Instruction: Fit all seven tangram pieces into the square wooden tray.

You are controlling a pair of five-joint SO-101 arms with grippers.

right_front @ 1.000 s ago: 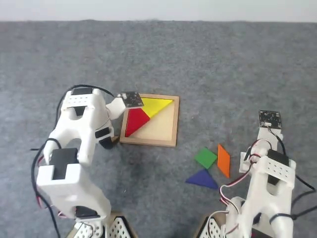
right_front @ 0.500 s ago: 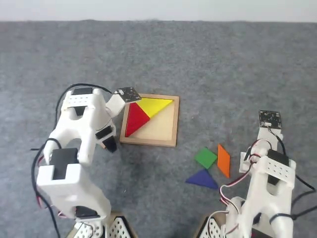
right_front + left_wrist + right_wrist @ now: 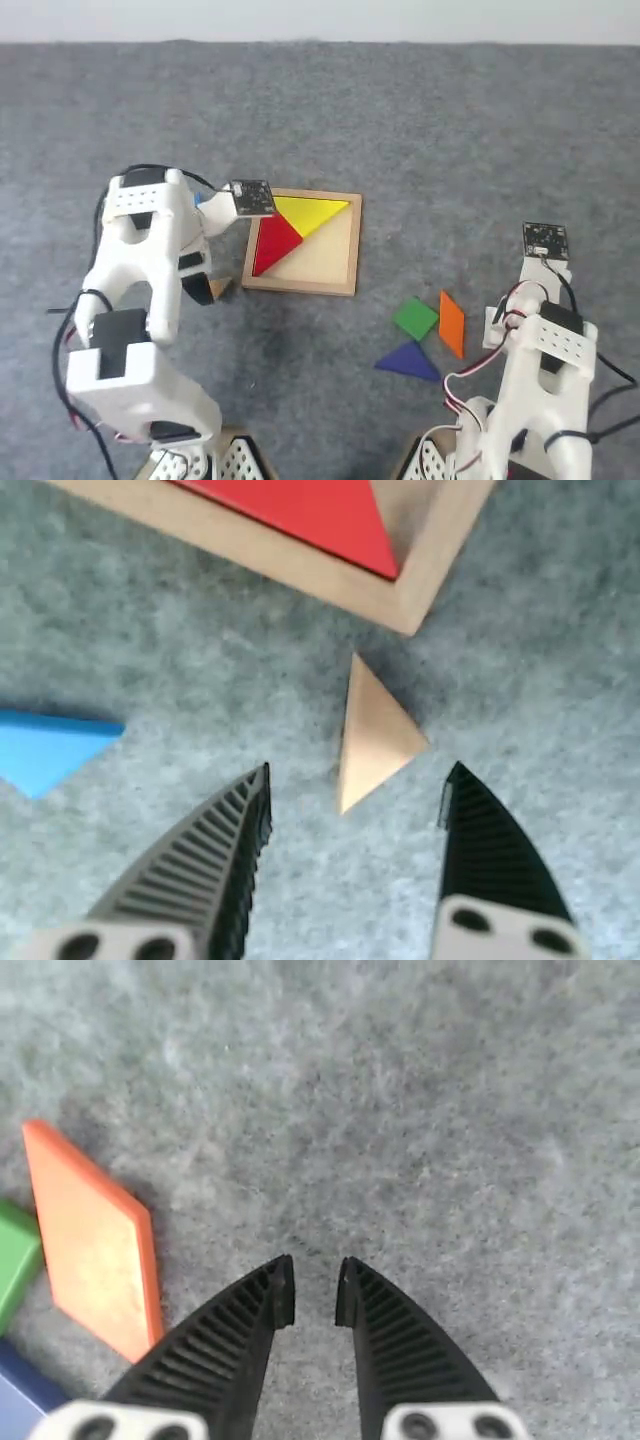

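Three loose pieces lie nearest your right arm: dark blue triangle (image 3: 408, 360), green square (image 3: 415, 318) and orange parallelogram (image 3: 452, 322). They sit bunched clear of the tray, probably queued.

Your right gripper (image 3: 315, 1270) hangs just beside the orange one, jaws almost together on nothing. Reads as idle.

Your left gripper (image 3: 358, 772) is spread wide over the small tan wooden triangle (image 3: 372, 742). That piece lies flat on the grey felt (image 3: 560, 660) just off a corner of the square wooden tray (image 3: 420, 590). Looks lined up for a pick.

A light blue triangle (image 3: 45, 750) lies near, to one side.

Farther out, the red triangle (image 3: 272, 242) and yellow triangle (image 3: 310, 213) sit in the tray edge to edge. They're packed to one side, leaving room for the rest.

Hidden:
- From above, the left arm covers part of the tan piece.
- The blue piece is cut off at the wrist view's edge.
- You can't tell whether the fingertips touch the felt.
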